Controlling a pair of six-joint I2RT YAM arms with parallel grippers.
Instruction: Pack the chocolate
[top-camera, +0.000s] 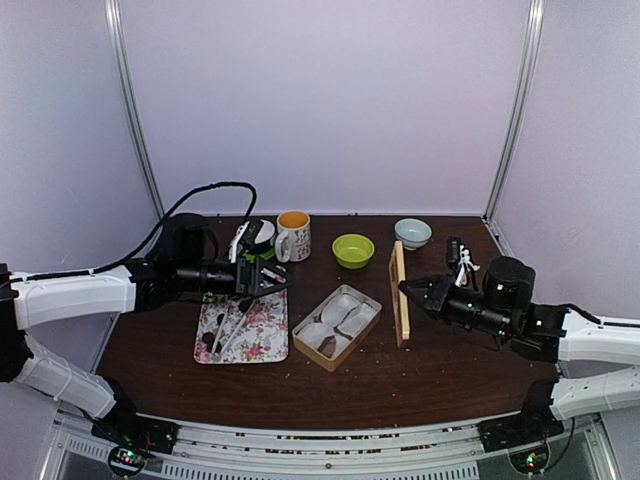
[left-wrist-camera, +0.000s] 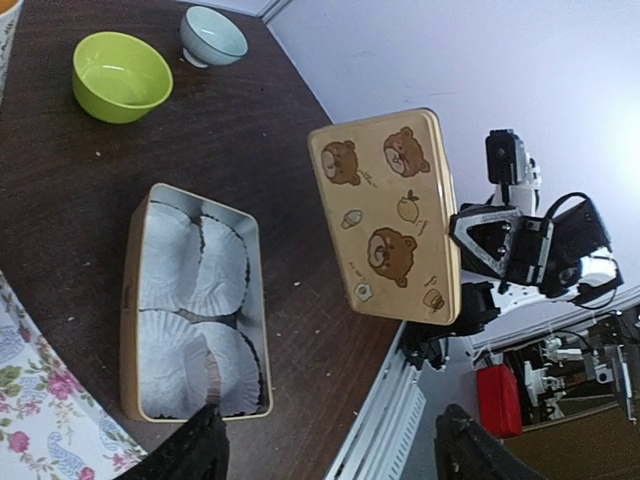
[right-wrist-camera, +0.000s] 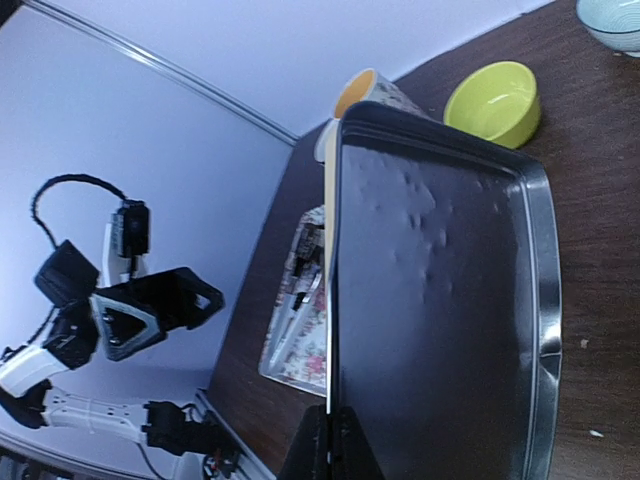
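L gripper (top-camera: 268, 280) hangs over the far edge of the floral tray (top-camera: 265, 342), fingers (left-wrist-camera: 190, 452) spread wide w/ nothing btwn them. R gripper (top-camera: 407, 290) is clamped on the tin lid (top-camera: 400, 305), holding it upright on edge just right of the open tin (top-camera: 310, 357). Bear print faces the tin, and the bare metal inside faces the R wrist cam. Tin holds white paper cups (left-wrist-camera: 190, 270); no lump shows in any of them as far as I can see. Chocolate itself: can't pin it down. A few dark spots (top-camera: 207, 339) sit on the floral tray beside the silver tongs (top-camera: 232, 328), poss. the pieces, but too small to tell from shadow. Mug (top-camera: 293, 236), green bowl (top-camera: 353, 250) and pale blue bowl (top-camera: 412, 232) stand along the back, apart from the tin. Handling, my guess: pieces are v. light, hard but chippable, smooth enough to squirt out of metal tips, and prob. smear if squeezed. Best hold is across the flattest pair of sides, low on the lump, w/ light pressure. Take one piece at a time and release it low into a cup, since the paper looks flimsy and likely tips.
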